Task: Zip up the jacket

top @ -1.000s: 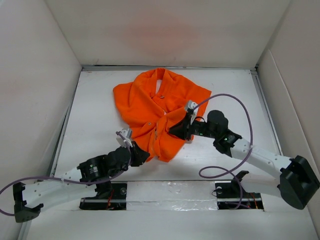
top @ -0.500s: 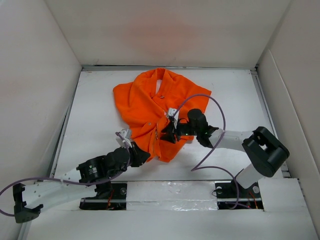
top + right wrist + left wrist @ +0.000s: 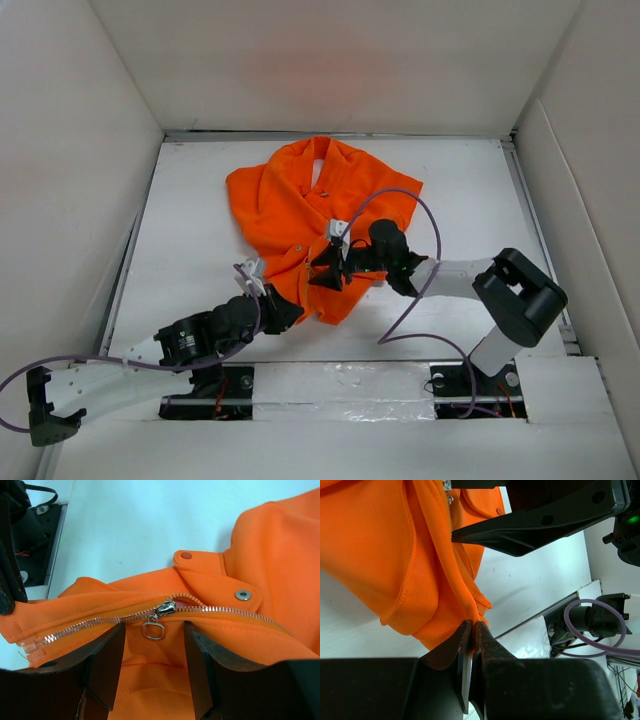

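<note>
My right gripper (image 3: 154, 636) stands spread, empty; the zipper pull (image 3: 153, 629) of the jacket (image 3: 270, 545) hangs between my fingertips, teeth running crosswise.

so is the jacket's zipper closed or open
partly closed: on the jacket, the teeth mesh from the hem end up to the slider, then split apart past it
</note>
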`<state>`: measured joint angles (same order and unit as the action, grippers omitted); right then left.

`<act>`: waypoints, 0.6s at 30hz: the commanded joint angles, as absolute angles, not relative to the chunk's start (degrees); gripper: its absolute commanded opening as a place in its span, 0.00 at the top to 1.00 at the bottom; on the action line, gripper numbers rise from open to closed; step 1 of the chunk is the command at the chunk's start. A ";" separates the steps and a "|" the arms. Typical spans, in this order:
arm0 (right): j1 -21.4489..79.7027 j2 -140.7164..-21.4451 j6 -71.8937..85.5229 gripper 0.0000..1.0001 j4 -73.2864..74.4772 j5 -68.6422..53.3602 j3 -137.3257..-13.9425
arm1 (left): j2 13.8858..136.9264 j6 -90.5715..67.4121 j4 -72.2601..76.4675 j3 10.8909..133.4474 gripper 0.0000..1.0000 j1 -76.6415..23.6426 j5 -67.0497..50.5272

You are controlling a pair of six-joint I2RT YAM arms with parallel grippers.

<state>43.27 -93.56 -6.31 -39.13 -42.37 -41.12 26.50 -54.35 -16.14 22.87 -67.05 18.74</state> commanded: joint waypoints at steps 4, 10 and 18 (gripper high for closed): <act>45.53 -94.92 -6.77 0.45 -45.43 -45.26 -44.38 | 26.72 -53.61 -12.39 22.50 1.00 -67.15 17.23; 45.53 -95.54 -3.34 0.51 -48.87 -47.55 -43.07 | 25.05 -54.23 -13.62 22.24 1.00 -67.15 17.84; 45.53 -94.49 -1.41 0.73 -48.87 -47.99 -40.87 | 24.35 -54.05 -15.11 22.76 1.00 -67.15 18.63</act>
<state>44.73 -95.92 -2.07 -44.60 -46.37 -41.65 24.84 -54.30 -15.99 22.83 -67.07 18.44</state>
